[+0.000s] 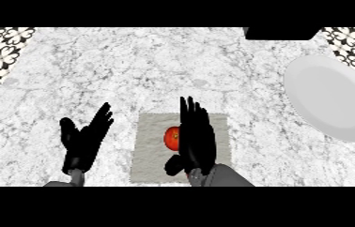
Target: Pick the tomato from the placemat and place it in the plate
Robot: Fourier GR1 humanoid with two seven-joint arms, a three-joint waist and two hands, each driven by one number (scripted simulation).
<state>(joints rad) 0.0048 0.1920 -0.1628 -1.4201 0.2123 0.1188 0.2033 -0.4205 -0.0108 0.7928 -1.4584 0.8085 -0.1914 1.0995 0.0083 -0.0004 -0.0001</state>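
We are seeing a white-grey marble counter (139, 66), a black-and-white patterned floor showing past its left and right edges, and 1 black object (281, 33) sitting at the far edge.

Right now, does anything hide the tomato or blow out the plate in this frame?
Head view: the right hand covers the right part of the tomato on the placemat; the white plate is cut by the right edge, evenly lit, without glare; the black hands show little surface detail; left hand rests open.
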